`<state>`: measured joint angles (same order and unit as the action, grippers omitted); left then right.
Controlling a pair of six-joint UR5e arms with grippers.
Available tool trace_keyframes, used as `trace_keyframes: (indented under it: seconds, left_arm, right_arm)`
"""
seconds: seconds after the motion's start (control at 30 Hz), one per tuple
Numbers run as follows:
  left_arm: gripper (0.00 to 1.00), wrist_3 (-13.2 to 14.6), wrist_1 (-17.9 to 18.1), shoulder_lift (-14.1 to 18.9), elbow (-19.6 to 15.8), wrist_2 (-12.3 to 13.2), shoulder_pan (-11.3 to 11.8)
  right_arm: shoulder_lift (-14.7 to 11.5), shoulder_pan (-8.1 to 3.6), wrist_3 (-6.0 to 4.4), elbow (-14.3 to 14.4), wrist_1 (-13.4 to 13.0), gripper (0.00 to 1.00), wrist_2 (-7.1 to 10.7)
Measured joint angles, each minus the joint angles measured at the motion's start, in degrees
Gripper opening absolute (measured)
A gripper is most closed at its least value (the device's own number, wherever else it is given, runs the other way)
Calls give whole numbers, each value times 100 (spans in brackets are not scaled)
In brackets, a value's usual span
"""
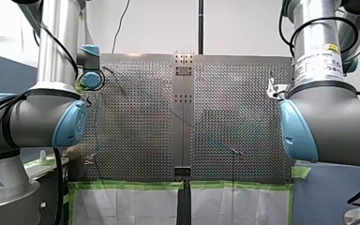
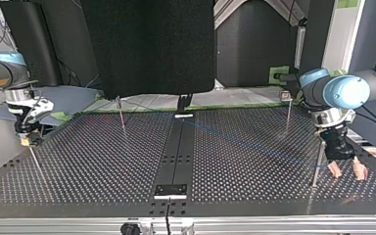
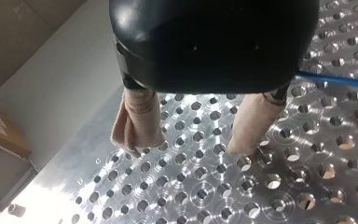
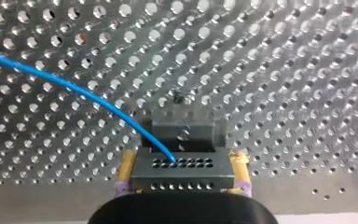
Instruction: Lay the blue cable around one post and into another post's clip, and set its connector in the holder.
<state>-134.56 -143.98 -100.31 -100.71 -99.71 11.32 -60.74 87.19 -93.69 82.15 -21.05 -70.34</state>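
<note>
Between my right tool's [image 4: 182,173] pads [image 4: 127,169]: connector [image 4: 182,164], clamped. Left tool [image 3: 188,148] gapes empty. I'd keep blue cable [image 4: 74,88] taut.

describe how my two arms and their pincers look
My left arm and my right arm are silver and grey tubes with light blue joint caps and black cables; the right one bears a white and yellow label. My left pincer has a rounded black body and beige pads. My right pincer has a black body and yellow pads.
</note>
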Motion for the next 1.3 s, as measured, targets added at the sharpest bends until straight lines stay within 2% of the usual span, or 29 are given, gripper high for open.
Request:
trace_keyframes:
  seconds: [0.77, 0.8, 0.83, 0.87, 0.93, 0.97, 1.0, 1.03, 1.1, 1.3]
  left_arm:
    - [98, 0, 0, 0, -2, 0, 0]
    - [98, 0, 0, 0, -2, 0, 0]
    - [98, 0, 0, 0, -2, 0, 0]
    - [98, 0, 0, 0, -1, 0, 0]
    - [98, 0, 0, 0, -1, 0, 0]
    - [98, 0, -2, 0, -1, -1, 0]
    - [98, 0, -3, 0, 0, -3, 0]
    - [98, 0, -5, 0, 0, -4, 0]
    - [98, -2, -7, 0, 0, -6, 4]
    - [98, -78, -37, 0, 1, -9, 7]
  right_arm:
    - [-1, -1, 0, 1, -1, 0, 0]
    - [-1, -1, 0, 1, 0, 4, 0]
    - [0, -1, 0, 0, -1, 14, 0]
    - [0, -1, 0, 1, 0, 14, 0]
    - [0, -1, 0, 1, 0, 51, 0]
    - [0, -1, 0, 1, -1, 51, 0]
    - [0, -1, 0, 0, -1, 76, 0]
    - [0, -1, 0, 1, -1, 97, 0]
    - [0, -1, 0, 1, -1, 100, 0]
    - [-1, -1, 0, 1, 0, 100, 0]
